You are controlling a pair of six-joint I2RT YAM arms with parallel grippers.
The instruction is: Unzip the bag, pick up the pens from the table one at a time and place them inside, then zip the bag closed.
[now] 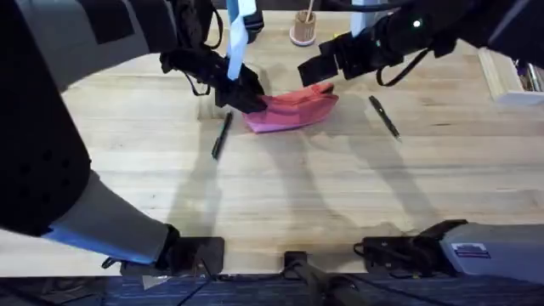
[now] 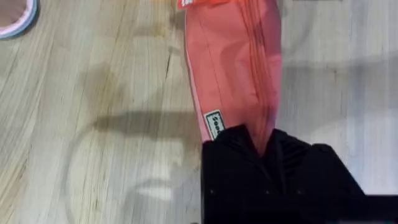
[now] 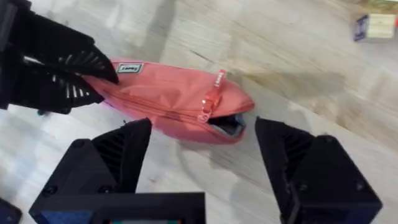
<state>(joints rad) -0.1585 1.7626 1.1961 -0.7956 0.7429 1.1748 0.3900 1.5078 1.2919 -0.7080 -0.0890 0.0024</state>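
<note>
The pink bag [image 1: 293,110] lies on the table [image 1: 280,195] at the middle back. My left gripper [image 1: 246,95] is shut on the bag's left end, and the left wrist view shows the pink fabric [image 2: 233,68] pinched between the black fingers [image 2: 230,155]. My right gripper [image 1: 327,68] hovers open over the bag's right end, its jaws apart on either side of the red pull [image 3: 211,99]. A small dark gap shows in the zipper [image 3: 227,124] beside the pull. One black pen [image 1: 222,136] lies left of the bag, the other pen [image 1: 384,116] to its right.
A wooden cup [image 1: 303,30] holding a stick stands behind the bag. A pale tray [image 1: 510,76] sits at the right edge. The cup has a pink round base. Bare wood stretches across the front of the table.
</note>
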